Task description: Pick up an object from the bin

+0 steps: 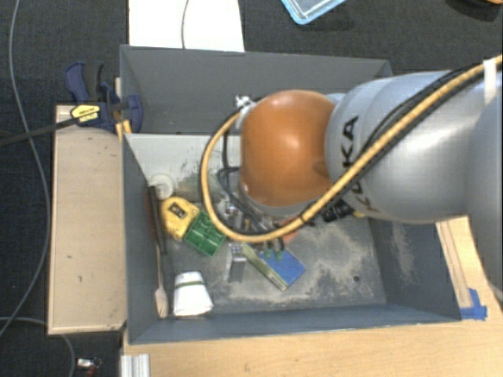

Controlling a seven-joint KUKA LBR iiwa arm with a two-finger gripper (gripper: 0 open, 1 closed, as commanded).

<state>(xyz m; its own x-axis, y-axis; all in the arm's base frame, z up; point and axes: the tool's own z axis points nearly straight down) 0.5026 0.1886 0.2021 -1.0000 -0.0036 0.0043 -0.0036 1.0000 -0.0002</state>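
My gripper (236,267) reaches down from under the orange dome to the bin floor near the middle. Its lower end stands right beside a flat blue pad with a pale green edge (281,269), which lies just to its right. A yellow and green tape measure (189,225) lies to its left, a short way off. A white cup-like piece (191,294) sits near the front left corner.
A thin brown stick (157,246) runs along the left wall, with a small white round cap (161,185) at its far end. The arm and its dome hide the bin's middle and right rear. Bare grey floor shows at the front right.
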